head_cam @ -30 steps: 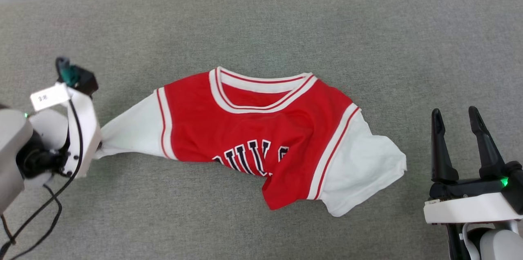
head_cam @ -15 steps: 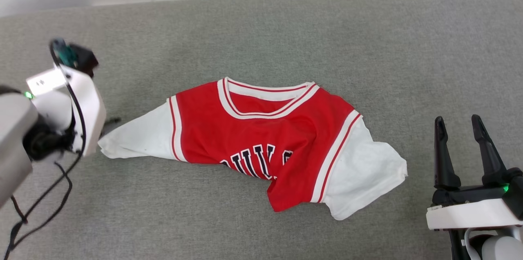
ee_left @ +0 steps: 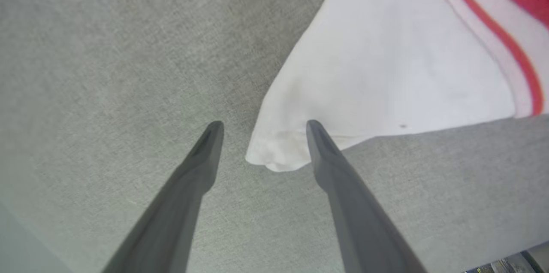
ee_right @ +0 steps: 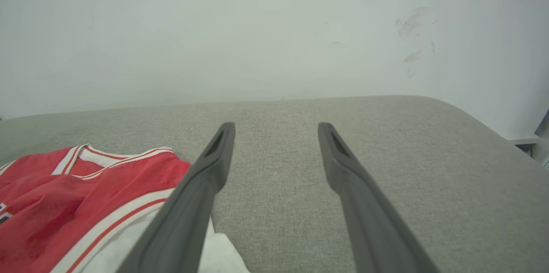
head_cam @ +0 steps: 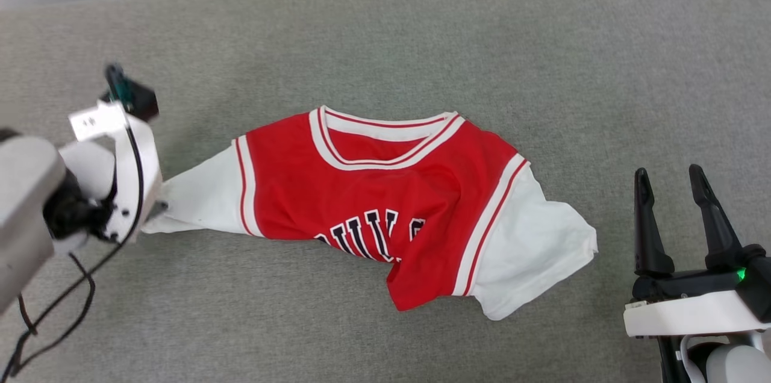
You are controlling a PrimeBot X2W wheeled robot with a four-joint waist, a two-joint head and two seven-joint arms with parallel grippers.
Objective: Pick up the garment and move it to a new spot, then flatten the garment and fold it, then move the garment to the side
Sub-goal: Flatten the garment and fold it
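At the left we see the left gripper [ee_left: 264,124] low over the grey padded surface [head_cam: 385,28]. Its two fingers stand apart and they grasp nothing. The end of the white sleeve [ee_left: 343,71] lies between them, and we cannot tell if one finger touches the cloth. In the middle the garment [head_cam: 385,190] lies crumpled on the surface. Its collar [head_cam: 385,142] is toward the far edge, and its black letters [head_cam: 361,235] are partly hidden by a fold. The other sleeve [head_cam: 536,250] spreads toward the right. At the right the right gripper [head_cam: 668,170] stands near this sleeve without touching it. Its fingers are apart and empty, and they point toward the pale wall [ee_right: 274,28].
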